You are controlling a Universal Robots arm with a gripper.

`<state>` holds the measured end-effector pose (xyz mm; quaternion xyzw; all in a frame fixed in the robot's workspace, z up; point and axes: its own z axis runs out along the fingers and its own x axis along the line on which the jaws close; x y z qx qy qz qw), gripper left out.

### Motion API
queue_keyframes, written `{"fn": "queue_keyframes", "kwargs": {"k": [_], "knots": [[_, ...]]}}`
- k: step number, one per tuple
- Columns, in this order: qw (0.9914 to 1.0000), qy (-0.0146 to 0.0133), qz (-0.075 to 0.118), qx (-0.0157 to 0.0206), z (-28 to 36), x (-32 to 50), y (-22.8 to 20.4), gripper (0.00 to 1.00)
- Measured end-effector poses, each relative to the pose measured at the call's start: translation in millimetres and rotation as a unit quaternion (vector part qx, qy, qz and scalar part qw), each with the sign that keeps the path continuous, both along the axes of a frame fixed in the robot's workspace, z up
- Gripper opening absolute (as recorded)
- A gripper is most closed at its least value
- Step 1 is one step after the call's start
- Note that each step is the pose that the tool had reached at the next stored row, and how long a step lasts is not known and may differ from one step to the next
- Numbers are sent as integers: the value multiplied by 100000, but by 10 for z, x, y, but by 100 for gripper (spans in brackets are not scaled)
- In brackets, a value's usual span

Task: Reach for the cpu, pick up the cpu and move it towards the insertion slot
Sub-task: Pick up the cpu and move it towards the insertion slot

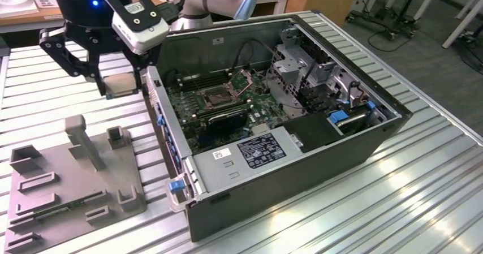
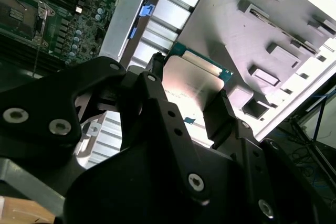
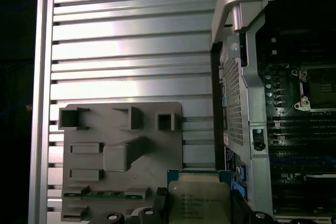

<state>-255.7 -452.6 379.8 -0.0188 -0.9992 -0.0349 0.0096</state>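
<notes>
nearby – case wall (cpu aloft)

Open air is lying around the jaws, which are clamping the cpu above the desk. The open computer case's near wall is standing between them and the insertion slot; the grey fixture is sitting well below.

You have the cpu lifted clear of the grey plastic tray, a pale silvery square with a thin green rim, face flat toward the first wrist view. The insertion slot lies open inside the computer case, a dark square in a silvery bracket; its pins seem bare, though that's hard to make out.
</notes>
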Motion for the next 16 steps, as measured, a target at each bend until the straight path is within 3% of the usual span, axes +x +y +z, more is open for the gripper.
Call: {"fn": "queue_keyframes", "kwargs": {"k": [16], "knots": [[100000, 0, 1, 3, 0, 108, 0, 55]]}}
